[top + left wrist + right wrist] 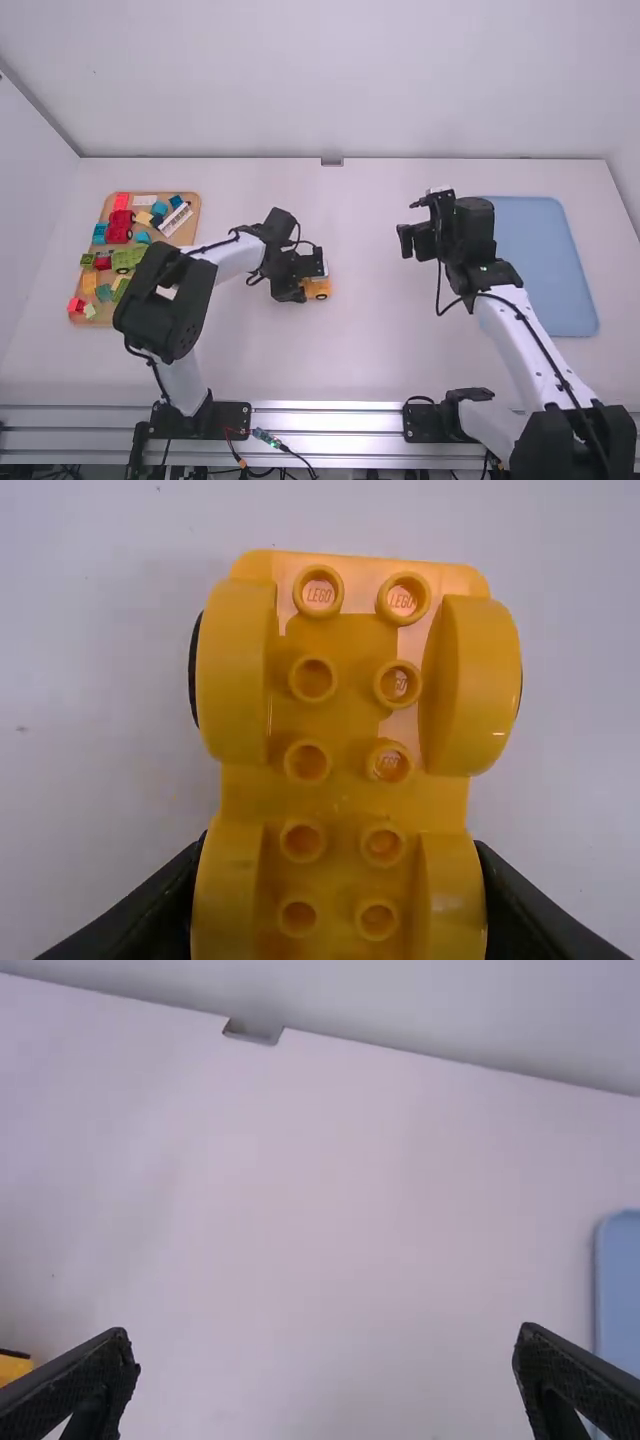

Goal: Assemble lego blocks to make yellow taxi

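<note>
High view down over table, wrist views nearer

The spread gripper faces white table, yellow piece and blue tray.

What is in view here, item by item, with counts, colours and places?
Wheeled base: one, yellow, in left gripper
Blocks: many, too crowded to count, mixed colours, on board
Board: one, tan, table's left
Tray: one, blue, table's right
Table: one, white, beneath everything
Rail: one, silver, near edge
Arms: two, white and black, left and right
Grippers: two, black, left closed on base, right open
</note>
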You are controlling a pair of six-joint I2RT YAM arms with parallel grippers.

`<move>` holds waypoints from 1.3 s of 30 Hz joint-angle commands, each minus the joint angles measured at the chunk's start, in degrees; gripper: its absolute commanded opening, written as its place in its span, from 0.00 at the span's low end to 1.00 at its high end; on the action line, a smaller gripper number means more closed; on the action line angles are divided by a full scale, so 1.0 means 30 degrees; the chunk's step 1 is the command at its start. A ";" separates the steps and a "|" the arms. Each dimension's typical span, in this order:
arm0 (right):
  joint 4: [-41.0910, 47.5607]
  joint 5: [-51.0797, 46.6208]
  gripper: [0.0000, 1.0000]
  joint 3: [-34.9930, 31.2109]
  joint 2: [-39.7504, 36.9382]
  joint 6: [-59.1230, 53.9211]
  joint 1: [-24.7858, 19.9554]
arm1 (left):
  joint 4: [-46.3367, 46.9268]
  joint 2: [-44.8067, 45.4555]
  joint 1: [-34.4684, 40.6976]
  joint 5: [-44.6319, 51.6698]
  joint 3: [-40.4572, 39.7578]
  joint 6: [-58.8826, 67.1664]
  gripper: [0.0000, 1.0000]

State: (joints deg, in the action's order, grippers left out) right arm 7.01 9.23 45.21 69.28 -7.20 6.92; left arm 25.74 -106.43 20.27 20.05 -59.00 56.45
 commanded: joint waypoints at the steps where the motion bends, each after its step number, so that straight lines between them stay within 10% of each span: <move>1: -0.0058 -0.0087 0.99 -0.0087 -0.0573 0.0306 -0.0044 | 0.0197 0.0026 0.0146 0.0197 -0.0707 -0.0015 0.16; 27: -0.0197 -0.0036 0.99 -0.0080 -0.0158 0.0313 -0.0029 | -0.0882 0.0019 0.2375 -0.2368 0.0627 -0.1341 0.18; 39: -0.0270 -0.0036 0.99 -0.0080 -0.0180 0.0240 -0.0036 | 0.0743 0.0412 0.2375 -0.3905 -0.0925 -0.2324 0.99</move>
State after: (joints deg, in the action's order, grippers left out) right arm 6.37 9.21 45.21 68.47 -6.55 6.90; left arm 26.74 -106.50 27.75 9.30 -58.65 49.78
